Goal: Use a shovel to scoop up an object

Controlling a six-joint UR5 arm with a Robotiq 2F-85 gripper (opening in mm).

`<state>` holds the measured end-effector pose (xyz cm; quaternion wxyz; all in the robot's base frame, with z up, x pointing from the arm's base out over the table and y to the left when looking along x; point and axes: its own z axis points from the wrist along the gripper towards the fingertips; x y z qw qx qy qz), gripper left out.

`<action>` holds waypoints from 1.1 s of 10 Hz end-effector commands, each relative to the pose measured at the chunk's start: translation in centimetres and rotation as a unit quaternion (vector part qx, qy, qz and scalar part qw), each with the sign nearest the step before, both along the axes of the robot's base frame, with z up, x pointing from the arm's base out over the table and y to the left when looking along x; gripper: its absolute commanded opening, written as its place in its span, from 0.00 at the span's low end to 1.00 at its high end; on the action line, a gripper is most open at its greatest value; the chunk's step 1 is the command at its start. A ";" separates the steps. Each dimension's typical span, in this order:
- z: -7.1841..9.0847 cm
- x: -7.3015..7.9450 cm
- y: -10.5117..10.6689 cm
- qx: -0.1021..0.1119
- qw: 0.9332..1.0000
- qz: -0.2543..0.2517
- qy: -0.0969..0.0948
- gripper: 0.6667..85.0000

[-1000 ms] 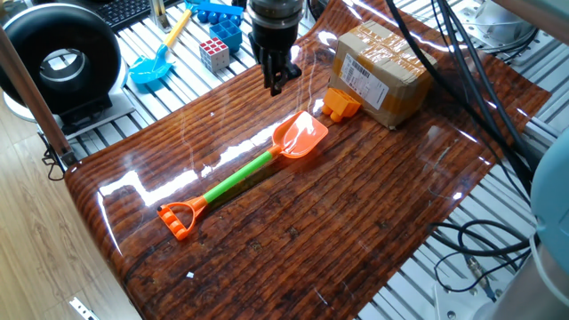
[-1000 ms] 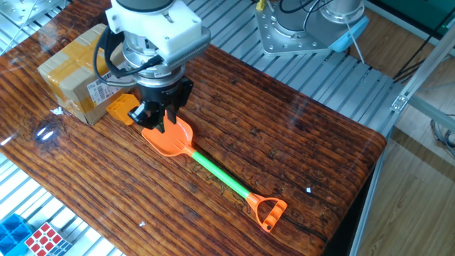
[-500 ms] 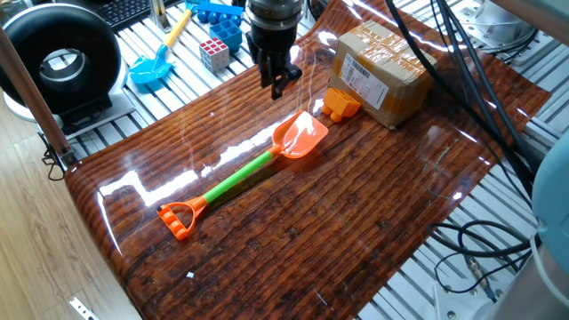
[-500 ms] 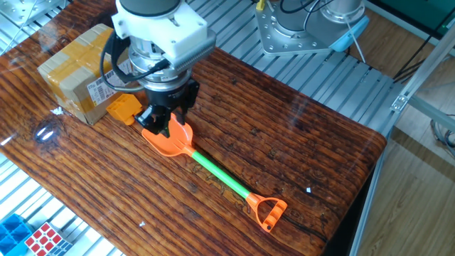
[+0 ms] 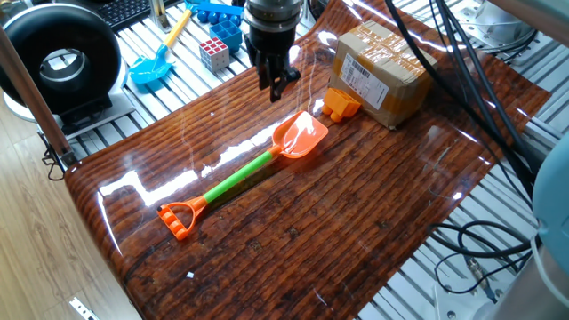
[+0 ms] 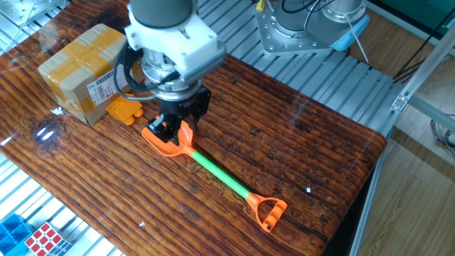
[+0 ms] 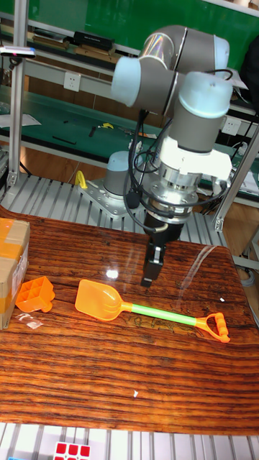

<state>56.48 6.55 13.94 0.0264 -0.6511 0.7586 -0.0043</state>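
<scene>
The shovel lies flat on the wooden table, its orange blade [image 5: 300, 136] pointing at the object, its green shaft [image 5: 238, 178] running to the orange loop end [image 5: 180, 218]. The object, a small orange brick [image 5: 340, 105], rests against the cardboard box just beyond the blade tip. My gripper [image 5: 276, 83] hangs in the air, fingers down and slightly apart, holding nothing. In the other fixed view the gripper [image 6: 176, 126] covers part of the shovel's blade, with the brick [image 6: 124, 110] to its left. The tall fixed view shows the gripper [image 7: 150, 277] above the shovel [image 7: 101, 300] and the brick [image 7: 34, 295].
A brown cardboard box [image 5: 382, 71] stands behind the brick. Off the wooden board, on the slatted surface, lie a blue toy shovel [image 5: 153, 64], a puzzle cube [image 5: 214, 53] and blue bricks. A black round device [image 5: 58, 58] stands at far left. Cables run along the right.
The gripper has shifted away from the box and brick, from over the blade toward the shaft end of the blade. Shovel and brick have not moved.
</scene>
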 end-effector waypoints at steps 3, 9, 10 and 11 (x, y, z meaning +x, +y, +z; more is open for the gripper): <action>-2.6 -0.6 3.2 0.023 1.000 -0.015 -0.005 0.50; -4.7 -1.6 3.1 0.021 0.999 -0.030 -0.010 0.52; -5.1 -1.6 3.4 0.021 0.999 -0.036 -0.013 0.52; -5.6 -1.5 3.4 0.021 0.999 -0.040 -0.019 0.52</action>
